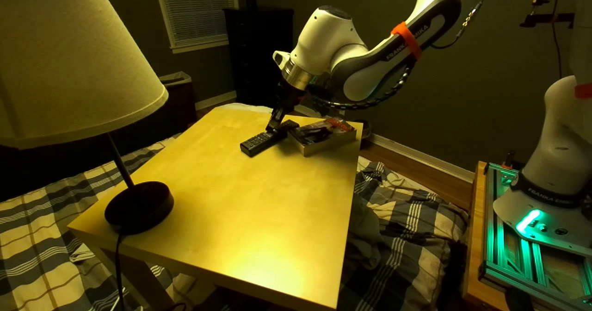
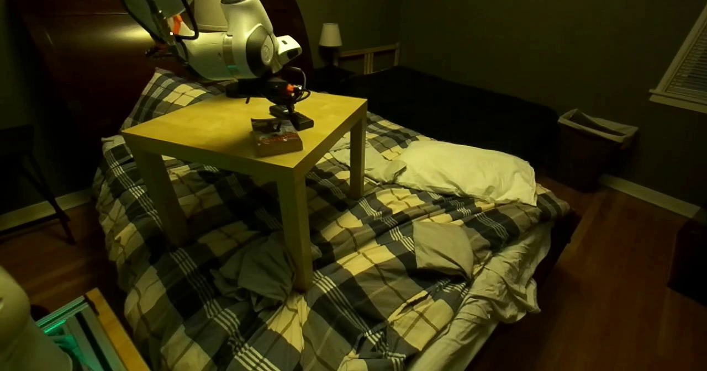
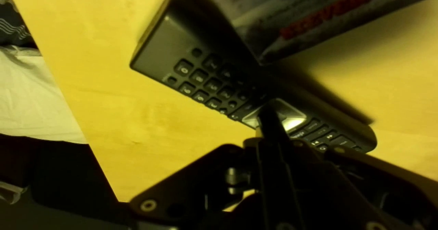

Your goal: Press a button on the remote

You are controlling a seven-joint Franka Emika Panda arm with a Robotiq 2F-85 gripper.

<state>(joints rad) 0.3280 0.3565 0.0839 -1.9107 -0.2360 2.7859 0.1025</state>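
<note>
The remote point(image 1: 257, 144) is a black bar with several dark buttons and a silver square pad. It lies flat on the light wooden table point(image 1: 249, 200) and also shows in an exterior view point(image 2: 301, 121). In the wrist view the remote point(image 3: 205, 82) runs diagonally across the middle. My gripper point(image 3: 268, 115) is shut, with its dark fingertips together over the silver pad. The gripper in an exterior view point(image 1: 272, 127) points down at the remote's middle. I cannot tell whether the tips touch the pad. The fingers hide part of the pad and some nearby buttons.
A thick paperback book point(image 1: 323, 135) lies right beside the remote and also shows in the wrist view point(image 3: 308, 14). A lamp with a round black base point(image 1: 138, 208) stands at a table corner. The table stands on a bed with a plaid cover point(image 2: 353, 260).
</note>
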